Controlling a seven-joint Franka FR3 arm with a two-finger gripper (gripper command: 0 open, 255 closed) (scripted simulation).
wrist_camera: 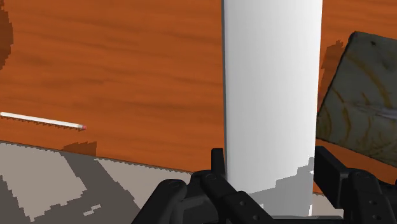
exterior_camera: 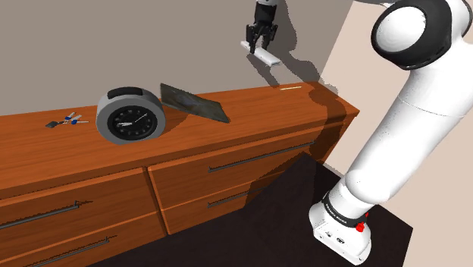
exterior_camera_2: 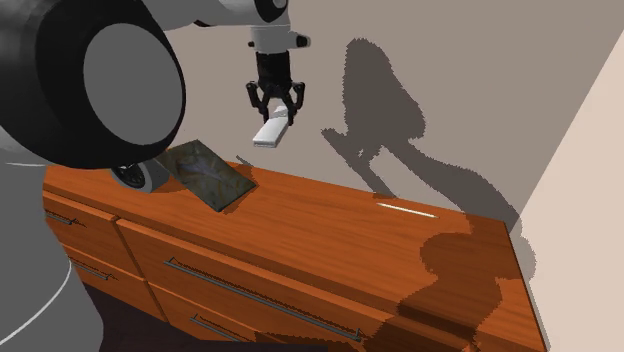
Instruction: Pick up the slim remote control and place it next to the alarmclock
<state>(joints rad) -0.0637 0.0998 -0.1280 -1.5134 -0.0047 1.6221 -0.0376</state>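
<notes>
The slim remote control (exterior_camera: 264, 57) is a plain white bar, held high in the air above the wooden dresser top (exterior_camera: 250, 114). My black gripper (exterior_camera: 259, 45) is shut on its upper end; the remote (exterior_camera_2: 271, 132) hangs tilted below the gripper (exterior_camera_2: 277, 108). In the wrist view the white remote (wrist_camera: 270, 89) runs straight out from between the fingers (wrist_camera: 219, 167). The alarm clock (exterior_camera: 130, 116), round with a grey rim and black face, stands on the dresser toward the shoulder view's left, well away from the gripper.
A dark patterned flat slab (exterior_camera: 195, 103) leans beside the clock. A thin white pencil (exterior_camera: 291, 88) lies on the dresser near its right end. Small keys (exterior_camera: 67, 120) lie at the far left. The wall rises right behind the dresser.
</notes>
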